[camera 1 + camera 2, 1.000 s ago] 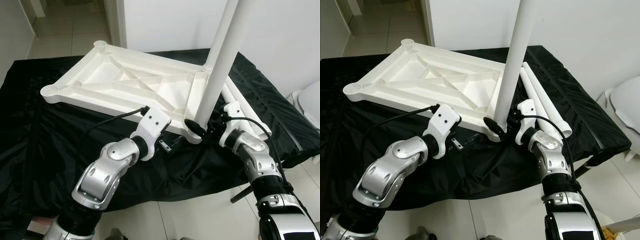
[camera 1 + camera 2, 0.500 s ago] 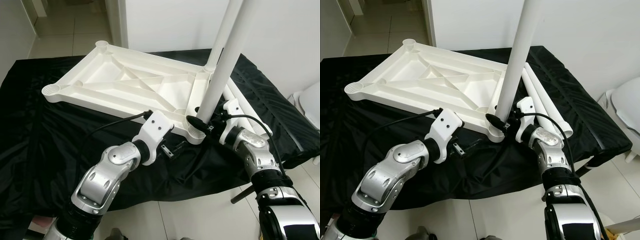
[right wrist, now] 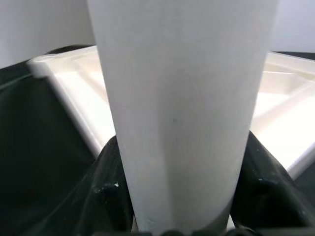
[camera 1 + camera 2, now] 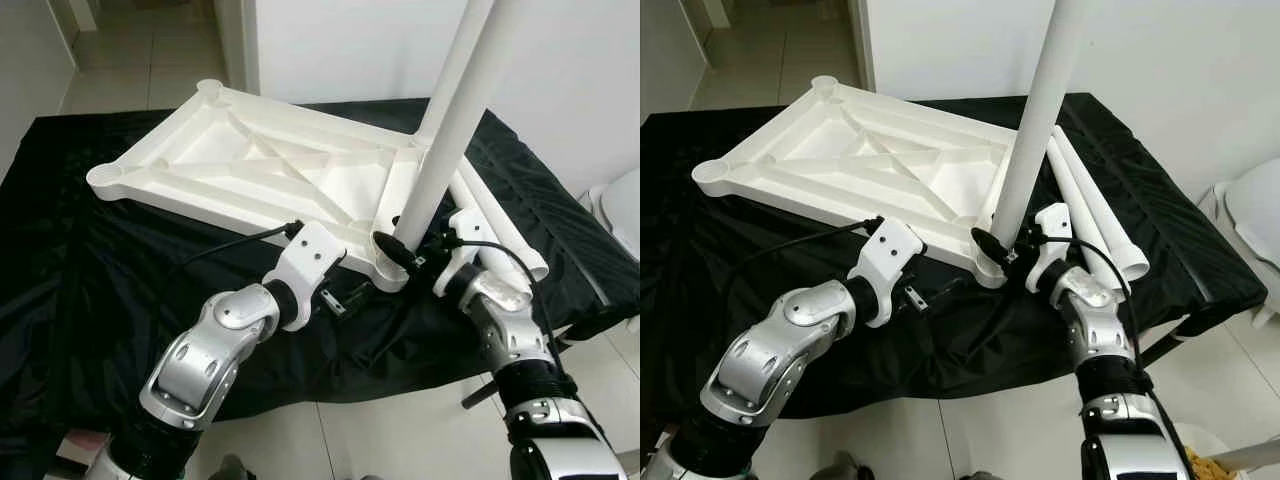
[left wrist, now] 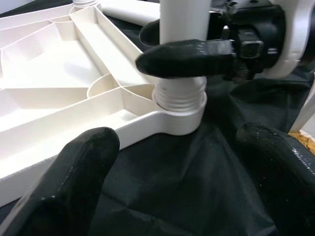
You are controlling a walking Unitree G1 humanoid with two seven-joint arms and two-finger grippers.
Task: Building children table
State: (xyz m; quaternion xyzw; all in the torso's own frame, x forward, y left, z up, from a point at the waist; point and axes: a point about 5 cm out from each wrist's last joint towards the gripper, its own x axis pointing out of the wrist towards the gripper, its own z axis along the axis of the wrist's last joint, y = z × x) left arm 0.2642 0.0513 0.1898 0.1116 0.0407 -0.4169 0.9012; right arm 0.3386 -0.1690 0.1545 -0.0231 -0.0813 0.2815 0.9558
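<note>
A white plastic tabletop (image 4: 250, 170) lies upside down on a black cloth, ribs facing up. A white table leg (image 4: 455, 110) stands nearly upright in the near corner socket (image 5: 179, 105), its threads showing at the base. My right gripper (image 4: 395, 245) is shut on the leg just above the socket. My left gripper (image 4: 345, 297) is open, low over the cloth just in front of the tabletop's near edge, holding nothing. Two loose white legs (image 4: 1090, 210) lie on the cloth to the right of the tabletop.
The black cloth (image 4: 80, 280) covers a low surface, and its front edge drops to a pale tiled floor (image 4: 400, 430). A white wall rises behind. A white rounded object (image 4: 1250, 215) stands at the far right. A doorway opens at the back left.
The left gripper has barely moved by the tabletop's near edge. The leg has tilted slightly. The camera has shifted a little.
</note>
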